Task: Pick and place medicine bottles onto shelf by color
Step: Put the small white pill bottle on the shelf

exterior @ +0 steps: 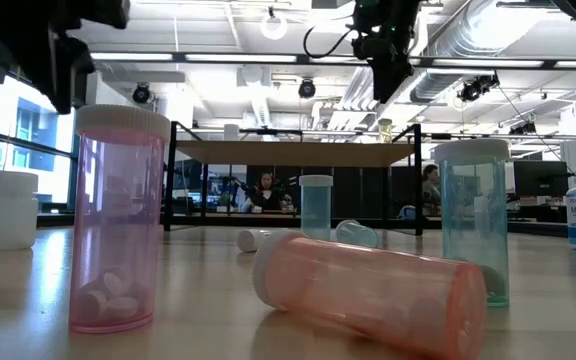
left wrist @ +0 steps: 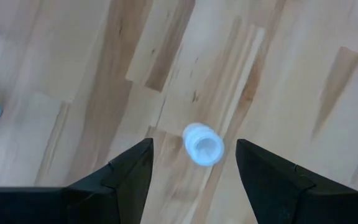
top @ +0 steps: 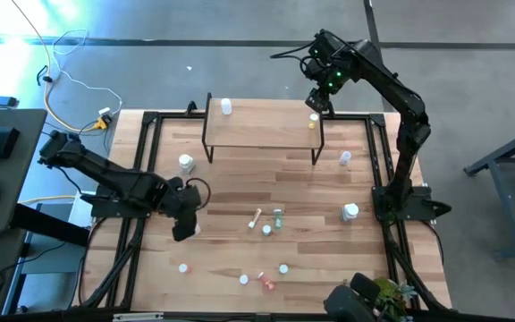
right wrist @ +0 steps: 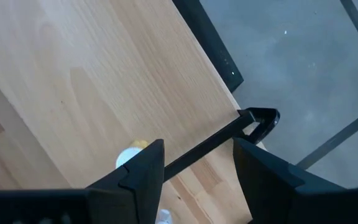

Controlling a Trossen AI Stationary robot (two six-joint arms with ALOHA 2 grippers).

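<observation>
While right gripper (top: 318, 98) hovers open, shelf (top: 262, 132) edge stays below.

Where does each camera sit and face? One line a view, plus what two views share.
High view: above the table, straight down; both arms, left gripper and right gripper show.
Low view: tabletop height, level past a pink bottle to the shelf; both arms hang above.
Left wrist view: on the left arm, down between its open fingers at a white-capped bottle.
Right wrist view: on the right arm, between open fingers, at the shelf's corner.
Shared: high and right wrist views both show the yellowish bottle on the shelf.
</observation>
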